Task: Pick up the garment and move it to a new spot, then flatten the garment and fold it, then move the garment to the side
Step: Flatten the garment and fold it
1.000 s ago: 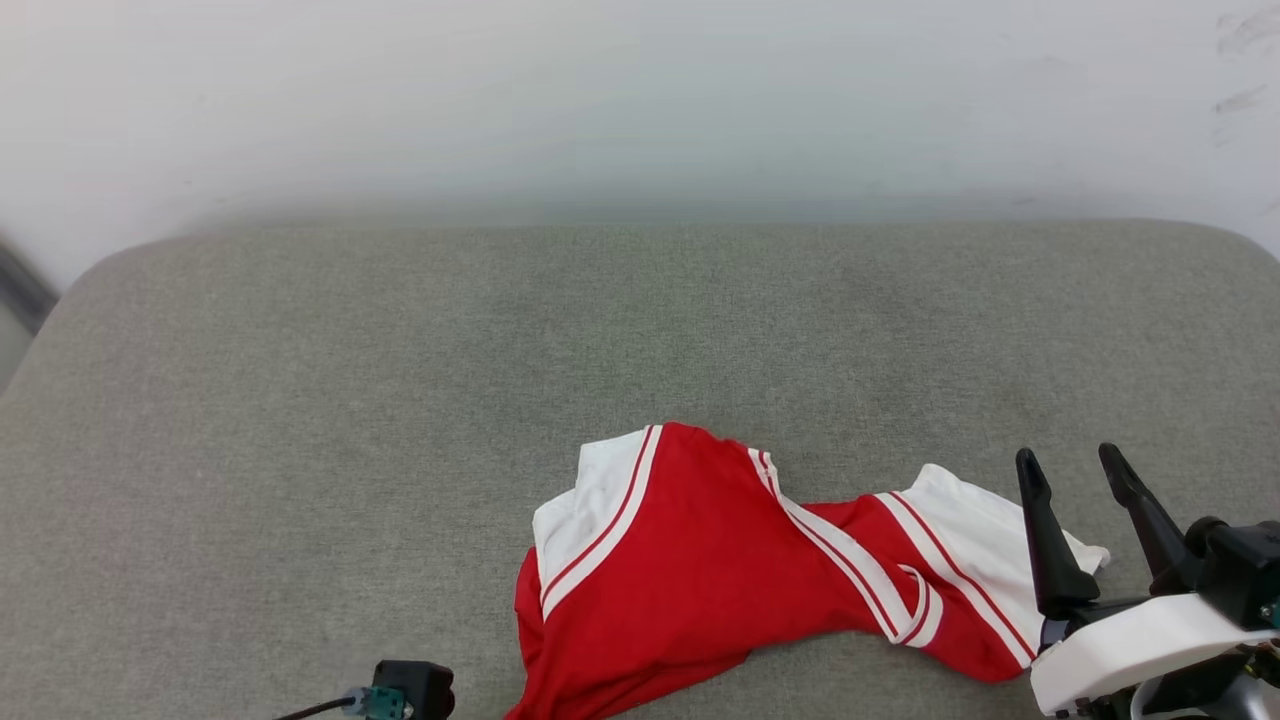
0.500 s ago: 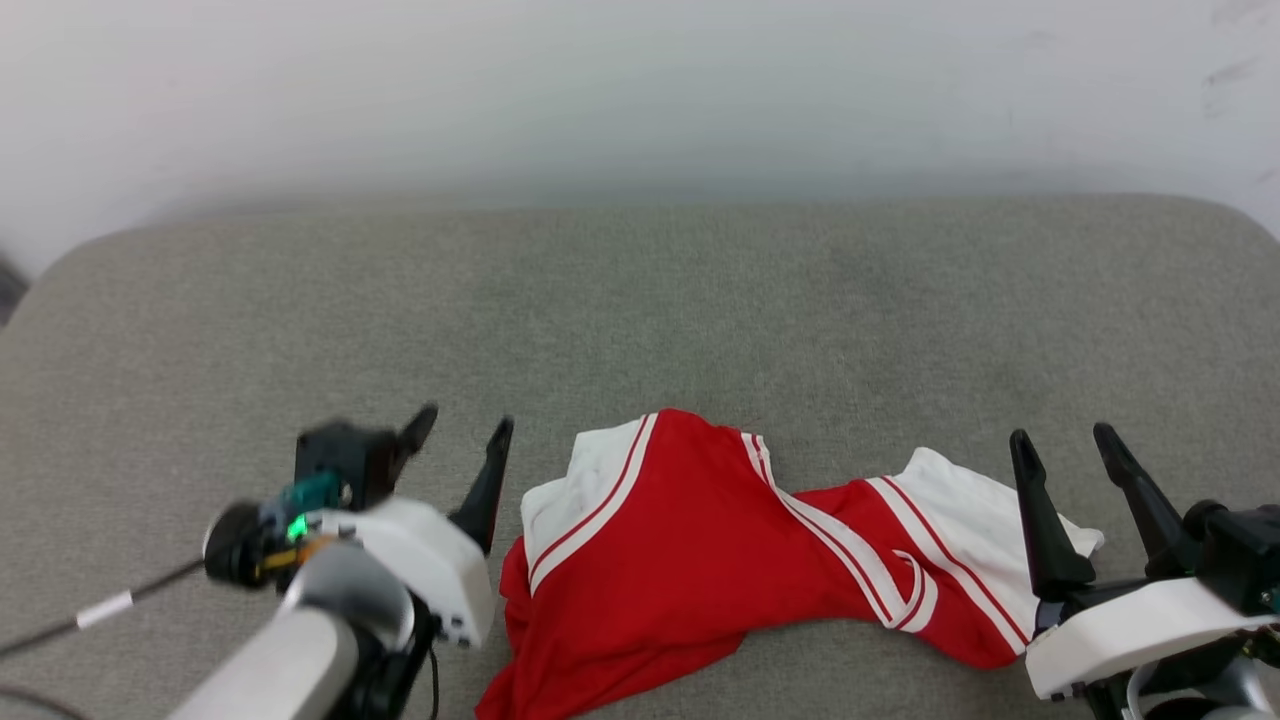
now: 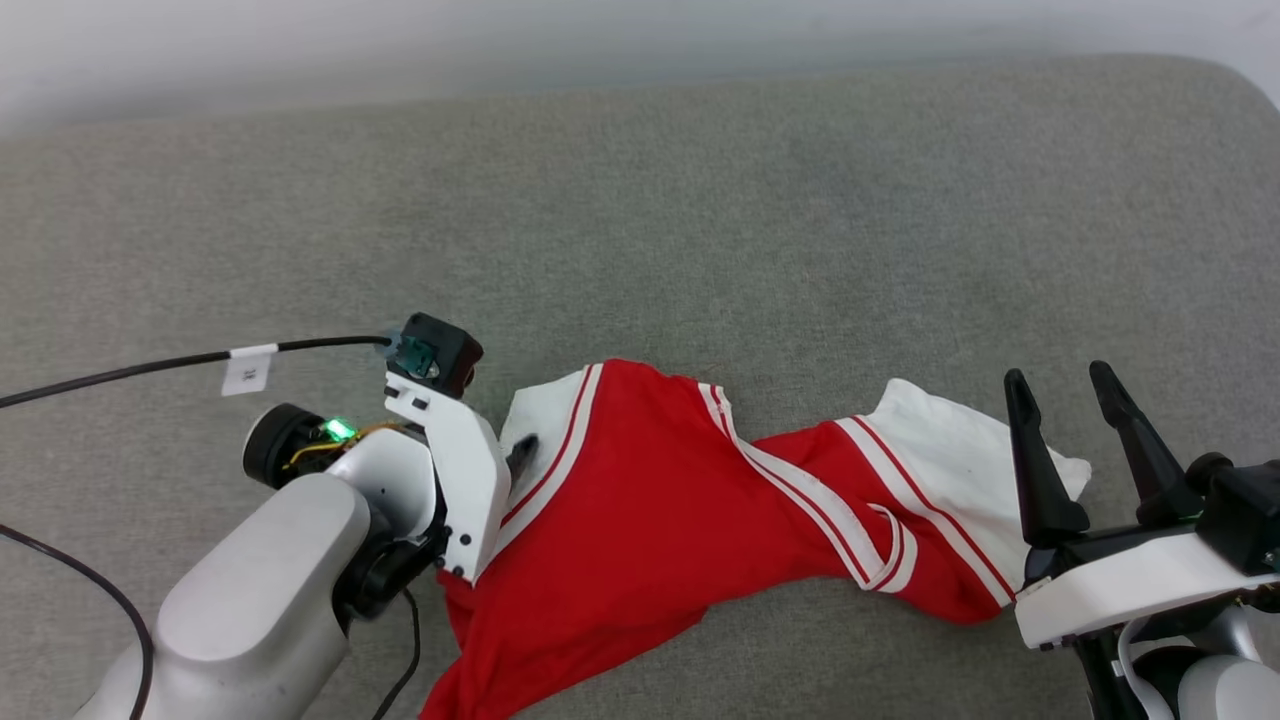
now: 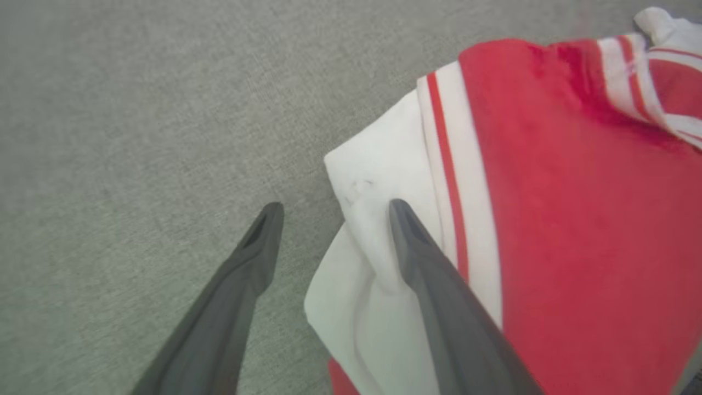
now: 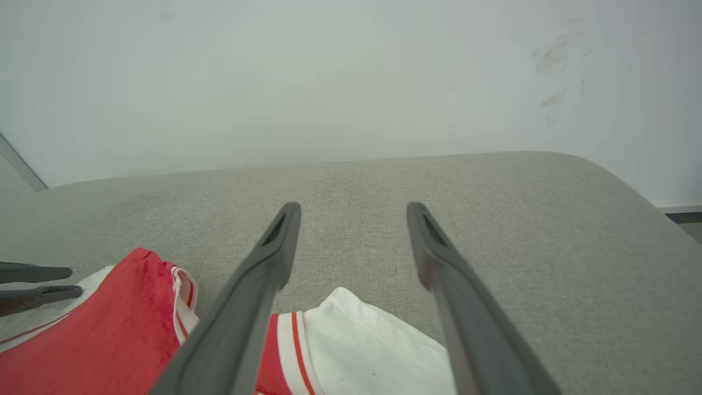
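At the near edge of the grey cushion point(image 3: 700, 200), the garment point(image 3: 640, 500) lies crumpled. The cloth is thin, limp and light, likely to sag, so it is best pinched at a sleeve hem. The left gripper point(image 4: 334, 211) is spread wide and empty, straddling the edge of a white sleeve point(image 4: 378, 164). The right gripper point(image 3: 1057, 375) is also wide and empty, at the cushion's near right.

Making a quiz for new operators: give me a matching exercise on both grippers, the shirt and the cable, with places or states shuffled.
1 left gripper
2 right gripper
3 red jersey shirt
4 black cable

A crumpled on the grey cushion
B carries a white tag
C open, at the shirt's left sleeve
D open, at the shirt's right end

Pairs: 1-C, 2-D, 3-A, 4-B
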Controlling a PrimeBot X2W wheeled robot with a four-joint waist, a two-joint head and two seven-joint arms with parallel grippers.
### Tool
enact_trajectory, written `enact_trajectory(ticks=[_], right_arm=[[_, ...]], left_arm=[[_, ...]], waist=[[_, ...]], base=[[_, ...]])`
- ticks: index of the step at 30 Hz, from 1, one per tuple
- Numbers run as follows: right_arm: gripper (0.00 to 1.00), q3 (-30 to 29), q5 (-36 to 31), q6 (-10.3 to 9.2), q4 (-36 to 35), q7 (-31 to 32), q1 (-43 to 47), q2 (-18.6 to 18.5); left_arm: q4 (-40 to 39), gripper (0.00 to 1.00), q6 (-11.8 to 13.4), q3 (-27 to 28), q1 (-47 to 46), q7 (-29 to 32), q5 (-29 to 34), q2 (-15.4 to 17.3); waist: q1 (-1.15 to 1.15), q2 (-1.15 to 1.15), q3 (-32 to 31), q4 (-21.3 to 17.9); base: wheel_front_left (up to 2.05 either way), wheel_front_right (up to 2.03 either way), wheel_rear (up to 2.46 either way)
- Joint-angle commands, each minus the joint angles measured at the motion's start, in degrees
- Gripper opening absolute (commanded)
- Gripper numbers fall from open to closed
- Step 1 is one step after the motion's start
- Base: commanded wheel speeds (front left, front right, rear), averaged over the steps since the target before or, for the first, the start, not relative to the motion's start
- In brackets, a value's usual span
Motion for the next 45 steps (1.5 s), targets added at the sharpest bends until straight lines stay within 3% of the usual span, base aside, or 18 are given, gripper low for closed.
enact_trajectory(ticks=[1, 7, 8, 10, 18, 23, 27, 32, 35, 38, 39, 40, 41, 45], right_arm=[[1.0, 0.1, 0.3, -0.02, 0.1, -0.3, -0.7, 0.1], [1.0, -0.1, 0.7, -0.02, 1.6, -1.2, -1.1, 0.1], [1.0, -0.1, 0.8, -0.02, 1.7, -1.2, -1.2, 0.1], [1.0, -0.3, 0.9, -0.02, 2.0, -1.4, -1.2, 0.1], [1.0, -1.3, 0.7, -0.02, 2.5, -0.5, -0.2, 0.1], [1.0, -2.1, 0.4, -0.02, 1.9, 0.4, 0.6, 0.1], [1.0, -2.1, 0.5, -0.02, 1.6, 1.0, 1.6, 0.1], [1.0, -1.7, 1.0, -0.02, 1.2, 1.4, 2.2, 0.1], [1.0, -1.6, 1.4, -0.02, 1.2, 1.5, 2.5, 0.1], [1.0, -1.7, 1.5, -0.02, 1.2, 1.6, 2.7, 0.1], [1.0, -1.8, 1.5, -0.02, 1.3, 1.7, 2.8, 0.1], [1.0, -1.9, 1.5, -0.02, 1.4, 1.7, 2.9, 0.1], [1.0, -1.9, 1.4, -0.02, 1.3, 1.7, 2.9, 0.1], [1.0, -2.3, 1.2, -0.02, 1.0, 2.0, 3.4, 0.1]], left_arm=[[0.3, 1.0, -0.4, -0.2, -0.6, 0.6, -0.3, 0.1], [5.6, 1.0, -2.2, -4.4, 0.8, 9.8, -1.6, 0.7], [5.9, 0.93, -2.4, -4.9, 1.1, 10.9, -1.8, 0.4], [5.7, 0.0, -2.1, -4.9, 0.9, 9.8, -1.5, 0.0], [1.4, 0.0, 2.6, -0.3, 0.2, -3.8, 2.4, 0.6], [-3.9, 0.0, 9.2, 3.7, 3.0, -10.4, 4.6, 3.4], [-8.6, 0.0, 14.9, 6.3, 9.6, -11.0, 2.9, 6.1], [-11.0, 0.0, 20.7, 9.2, 21.4, -11.3, -2.2, 6.8], [-9.9, 0.0, 21.8, 10.3, 27.1, -12.3, -5.4, 5.5], [-8.0, 0.02, 20.5, 10.4, 29.6, -13.1, -7.6, 4.1], [-7.1, 0.35, 19.8, 10.1, 30.1, -13.4, -8.0, 3.6], [-6.6, 0.95, 19.3, 9.9, 30.1, -14.0, -8.1, 2.9], [-6.3, 1.0, 18.9, 10.2, 29.8, -15.3, -8.0, 2.3], [-5.6, 1.0, 19.0, 12.1, 28.0, -23.4, -5.6, 0.9]], waist=[[0.0, 0.0, 1.2, -0.8], [0.0, 0.0, 2.0, -0.7], [0.0, 0.0, 2.0, -0.6], [0.0, 0.0, 1.8, -0.4], [0.0, 0.0, -0.5, 1.7], [0.0, 0.0, -2.7, 3.4], [0.0, 0.0, -4.2, 4.2], [0.0, 0.0, -5.0, 4.3], [0.0, 0.0, -5.2, 4.1], [0.0, 0.0, -5.4, 4.0], [0.0, 0.0, -5.4, 4.0], [0.0, 0.0, -5.6, 3.9], [0.0, 0.0, -5.8, 3.8], [0.0, 0.0, -7.2, 3.8]], base=[[0.0, 0.0, 0.0], [0.0, 0.0, 0.0], [0.0, 0.0, 0.0], [0.0, 0.0, 0.0], [0.0, 0.0, 0.0], [0.0, 0.0, 0.0], [0.0, 0.0, 0.0], [0.0, 0.0, 0.0], [0.0, 0.0, 0.0], [0.0, 0.0, 0.0], [0.0, 0.0, 0.0], [0.0, 0.0, 0.0], [0.0, 0.0, 0.0], [0.0, 0.0, 0.0]])
